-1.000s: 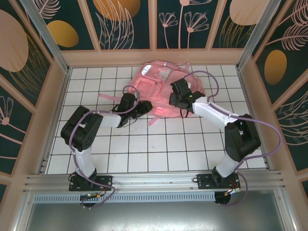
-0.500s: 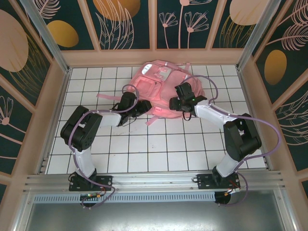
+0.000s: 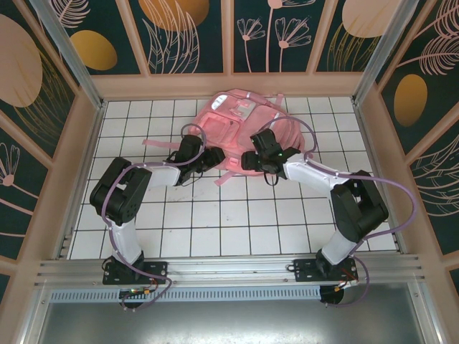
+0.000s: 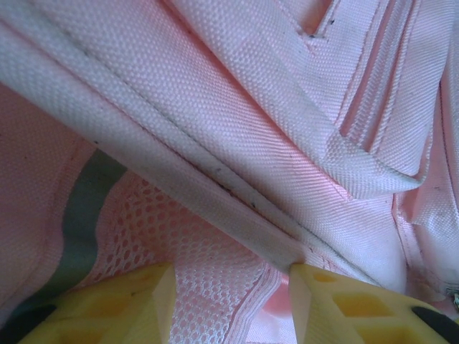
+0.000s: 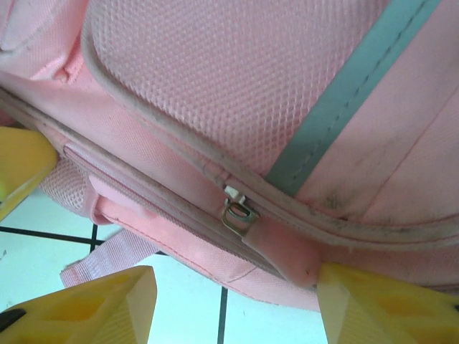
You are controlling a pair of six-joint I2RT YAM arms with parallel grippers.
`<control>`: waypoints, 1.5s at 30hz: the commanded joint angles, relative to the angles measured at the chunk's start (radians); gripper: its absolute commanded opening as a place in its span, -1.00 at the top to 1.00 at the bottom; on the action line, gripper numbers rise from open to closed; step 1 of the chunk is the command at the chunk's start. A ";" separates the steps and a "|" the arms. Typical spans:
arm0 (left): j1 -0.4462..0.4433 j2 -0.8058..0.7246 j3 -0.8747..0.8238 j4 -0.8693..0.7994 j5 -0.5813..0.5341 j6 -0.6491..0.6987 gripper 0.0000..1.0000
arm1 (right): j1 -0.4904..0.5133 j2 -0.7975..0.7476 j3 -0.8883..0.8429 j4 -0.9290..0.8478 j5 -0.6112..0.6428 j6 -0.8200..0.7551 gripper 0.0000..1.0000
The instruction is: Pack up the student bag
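Note:
The student bag (image 3: pixel 240 122), a large pink backpack, lies at the back middle of the tiled table. My left gripper (image 3: pixel 210 159) sits at its near left edge. In the left wrist view its yellow fingers (image 4: pixel 136 304) stand part open over the bag's pink mesh (image 4: pixel 215 279), with nothing gripped between them. My right gripper (image 3: pixel 252 159) is at the bag's near edge, open. In the right wrist view a metal zipper slider (image 5: pixel 240 211) with a pink pull tab (image 5: pixel 283 254) lies in the gap, and the tab's end is beside the right finger (image 5: pixel 373 308).
A loose pink strap (image 3: pixel 228 178) trails onto the white tiles in front of the bag, and another (image 3: pixel 159 145) lies to the left. Raised wooden walls (image 3: pixel 84 165) ring the table. The near tiles (image 3: pixel 229 229) are bare.
My right gripper has slid left and nearer along the bag's near edge, and its jaws have widened. The left arm has stayed put.

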 commanded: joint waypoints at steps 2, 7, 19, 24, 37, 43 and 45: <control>0.006 -0.004 0.027 0.007 0.006 0.011 0.07 | -0.011 0.012 -0.003 -0.010 0.044 -0.011 -0.21; 0.006 -0.017 0.022 0.006 -0.001 0.013 0.07 | -0.018 0.040 0.015 -0.010 0.098 -0.050 -0.08; 0.006 -0.017 0.023 0.007 -0.004 0.009 0.07 | -0.004 0.133 0.151 -0.024 0.199 -0.178 0.09; 0.006 -0.025 0.023 -0.005 -0.010 0.016 0.07 | 0.000 0.174 0.178 -0.037 0.220 -0.191 0.43; 0.052 0.049 0.114 0.002 -0.115 0.001 -0.70 | -0.054 0.071 0.165 -0.123 -0.097 -0.151 1.00; 0.084 0.223 0.287 -0.077 -0.149 0.027 -0.09 | -0.114 0.002 0.089 -0.199 -0.224 -0.146 1.00; 0.108 0.265 0.300 -0.068 -0.132 0.016 0.37 | -0.131 -0.016 0.071 -0.235 -0.217 -0.160 1.00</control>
